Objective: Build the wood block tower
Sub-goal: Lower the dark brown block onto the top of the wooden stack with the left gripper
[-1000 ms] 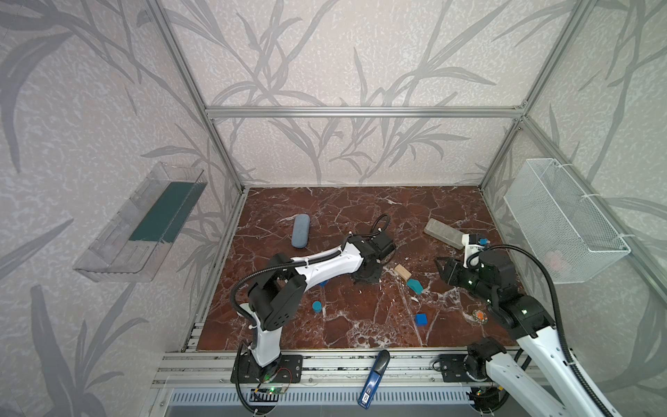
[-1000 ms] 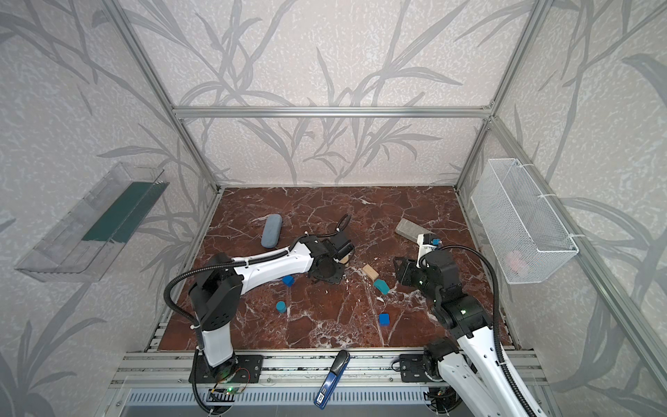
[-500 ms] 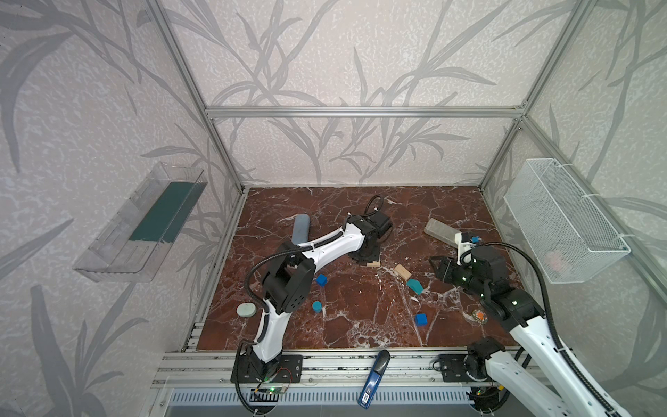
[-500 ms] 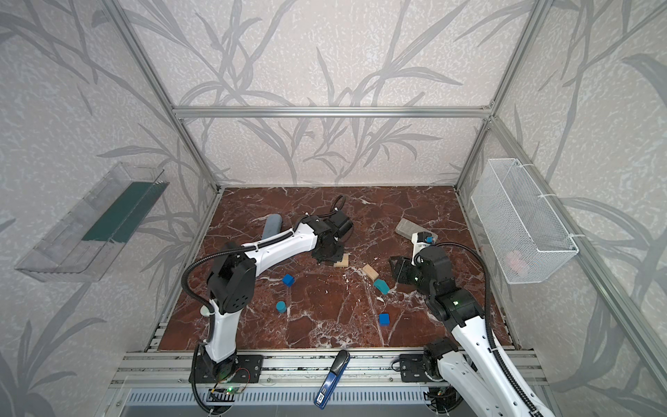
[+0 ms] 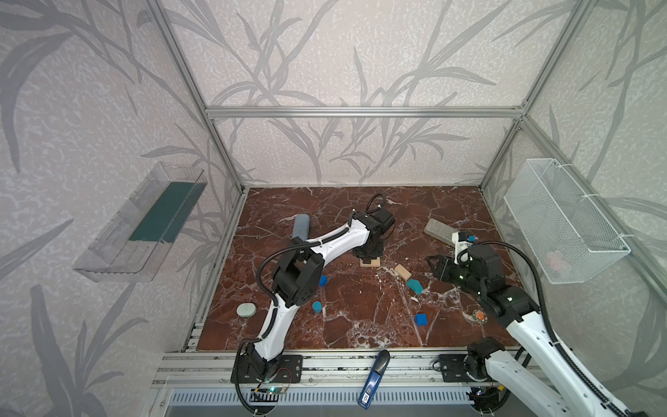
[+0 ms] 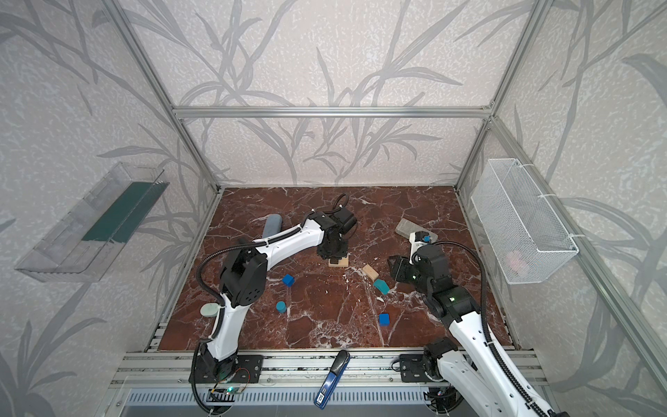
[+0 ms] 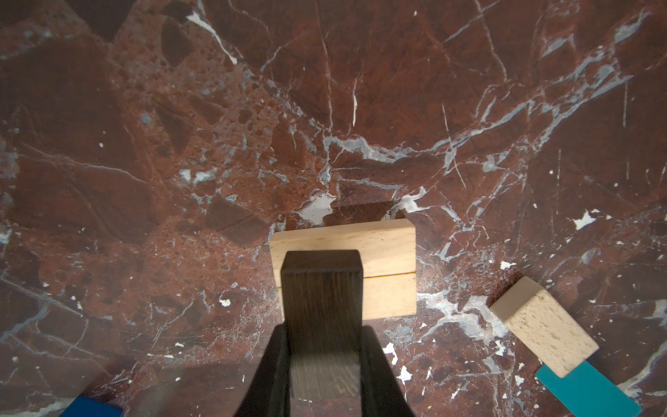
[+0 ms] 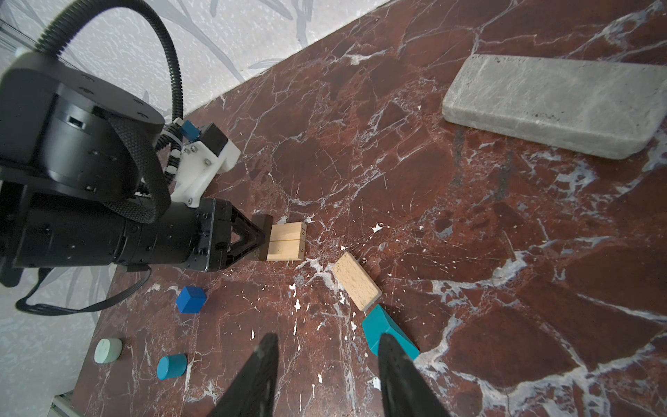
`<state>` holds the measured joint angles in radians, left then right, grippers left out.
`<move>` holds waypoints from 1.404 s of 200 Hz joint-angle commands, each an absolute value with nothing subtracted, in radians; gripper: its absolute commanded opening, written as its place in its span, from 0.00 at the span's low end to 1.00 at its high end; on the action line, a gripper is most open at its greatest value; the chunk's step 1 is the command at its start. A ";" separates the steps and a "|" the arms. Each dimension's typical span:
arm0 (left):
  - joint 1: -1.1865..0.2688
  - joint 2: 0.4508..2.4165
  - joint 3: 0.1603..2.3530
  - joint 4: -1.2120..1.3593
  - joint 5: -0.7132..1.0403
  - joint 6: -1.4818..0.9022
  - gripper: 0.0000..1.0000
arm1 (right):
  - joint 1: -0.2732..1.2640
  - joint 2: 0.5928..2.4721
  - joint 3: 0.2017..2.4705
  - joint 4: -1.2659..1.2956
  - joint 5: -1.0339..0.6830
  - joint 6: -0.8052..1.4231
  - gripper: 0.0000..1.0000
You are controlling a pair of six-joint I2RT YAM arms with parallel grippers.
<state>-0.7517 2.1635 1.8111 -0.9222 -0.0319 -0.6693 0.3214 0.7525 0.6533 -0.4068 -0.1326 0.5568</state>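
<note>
left hand (image 7: 323,337) clamps dark bar (image 7: 321,289) (plain only in wrist views); right hand (image 8: 328,346) gapes.

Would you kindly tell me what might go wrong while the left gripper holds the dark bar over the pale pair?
The left gripper holds the dark brown bar over one end of the two pale bars; released there, it may tip off. Those bars merely lie side by side, so a push could part them. The teal piece seems to touch the loose pale bar, so the open right gripper might knock one when taking the other.
</note>
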 commanded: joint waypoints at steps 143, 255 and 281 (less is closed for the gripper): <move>-0.753 2.236 1.874 -0.985 -0.064 -0.734 0.08 | 0.316 0.758 0.640 -0.364 -0.153 0.556 0.47; -0.753 2.237 1.880 -0.991 -0.091 -0.738 0.21 | 0.317 0.756 0.635 -0.362 -0.156 0.557 0.47; -0.753 2.236 1.879 -0.992 -0.089 -0.739 0.22 | 0.316 0.755 0.634 -0.362 -0.152 0.558 0.47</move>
